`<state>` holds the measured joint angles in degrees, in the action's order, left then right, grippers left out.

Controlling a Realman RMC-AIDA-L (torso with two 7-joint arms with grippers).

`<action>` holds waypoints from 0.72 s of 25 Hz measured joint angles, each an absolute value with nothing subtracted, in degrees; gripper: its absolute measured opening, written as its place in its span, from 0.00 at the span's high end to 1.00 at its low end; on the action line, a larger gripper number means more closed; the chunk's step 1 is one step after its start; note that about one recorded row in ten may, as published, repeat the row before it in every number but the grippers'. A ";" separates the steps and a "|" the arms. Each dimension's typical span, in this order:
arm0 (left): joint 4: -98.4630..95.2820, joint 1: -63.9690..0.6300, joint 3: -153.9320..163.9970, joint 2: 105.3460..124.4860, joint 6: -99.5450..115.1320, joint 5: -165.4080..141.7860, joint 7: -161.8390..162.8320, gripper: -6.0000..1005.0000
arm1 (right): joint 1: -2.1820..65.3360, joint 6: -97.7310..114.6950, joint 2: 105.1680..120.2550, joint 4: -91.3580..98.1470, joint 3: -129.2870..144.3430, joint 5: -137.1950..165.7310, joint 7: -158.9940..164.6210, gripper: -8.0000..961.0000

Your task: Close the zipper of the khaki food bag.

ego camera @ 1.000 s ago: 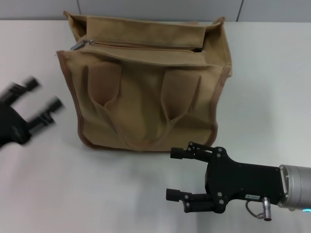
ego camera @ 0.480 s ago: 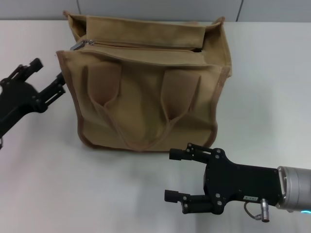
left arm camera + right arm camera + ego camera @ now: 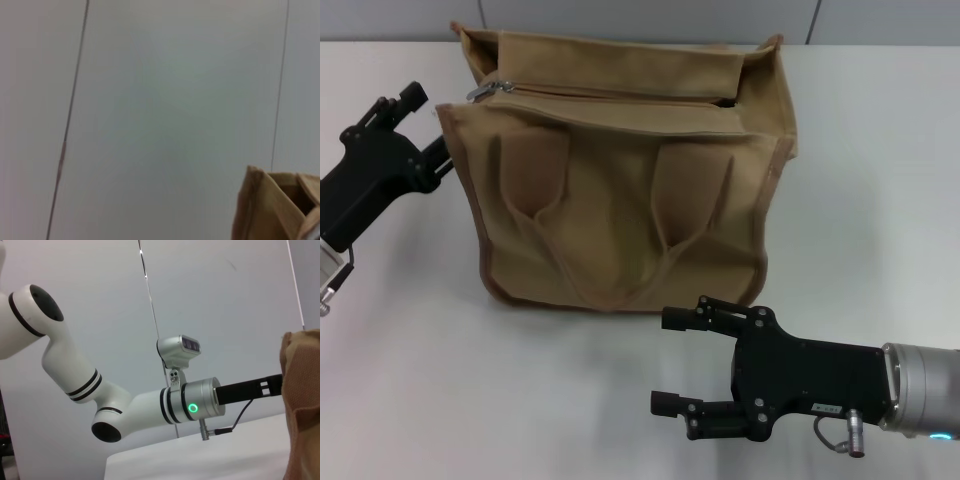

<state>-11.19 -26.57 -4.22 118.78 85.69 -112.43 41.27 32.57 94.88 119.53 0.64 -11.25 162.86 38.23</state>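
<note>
Tan bag, brown piping, silver pull

Khaki food bag hides one left claw fingertip.

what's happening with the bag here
The left end effector, open, is at the left end of the khaki bag, close to the zipper pull but not gripping it. The pull sits at the bag's left end. The right end effector hangs open over the table in front of the bag.

Khaki food bag corner against pale grey wall
</note>
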 joint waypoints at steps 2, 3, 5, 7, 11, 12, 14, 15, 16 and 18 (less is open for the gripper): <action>-10.66 -26.69 -4.23 118.77 85.89 -111.85 41.36 0.22 | 32.66 94.57 119.53 0.51 -11.25 162.86 38.23 0.13; -10.38 -26.72 -4.24 118.76 86.18 -111.57 41.51 0.22 | 32.66 94.57 119.53 0.51 -11.25 162.86 38.23 0.13; -10.03 -26.72 -4.09 118.72 86.74 -111.31 41.82 0.22 | 32.67 94.54 119.53 0.52 -11.25 162.86 38.23 0.13; -10.03 -26.72 -3.83 118.67 86.82 -111.34 41.88 0.22 | 32.68 94.54 119.53 0.53 -11.25 162.86 38.23 0.13; -10.65 -26.49 -2.63 118.55 86.85 -111.60 42.12 0.22 | 32.69 94.50 119.53 0.53 -11.25 162.86 38.23 0.13; -11.30 -26.30 -1.84 118.49 86.86 -111.63 42.43 0.22 | 32.72 94.46 119.53 0.53 -11.25 162.85 38.23 0.13; -15.24 -25.71 1.04 118.34 86.89 -111.66 45.02 0.22 | 32.76 94.42 119.53 0.53 -11.25 162.84 38.23 0.13; -17.04 -25.47 2.20 118.33 86.90 -111.66 45.97 0.22 | 32.80 94.36 119.52 0.53 -11.25 162.81 38.23 0.13; -17.04 -25.47 2.20 118.33 86.90 -111.66 45.97 0.22 | 32.84 94.17 119.52 0.51 -11.25 162.79 38.23 0.13; -17.04 -25.47 2.20 118.33 86.90 -111.66 45.97 0.22 | 32.91 93.55 119.52 0.35 -11.25 162.77 38.23 0.13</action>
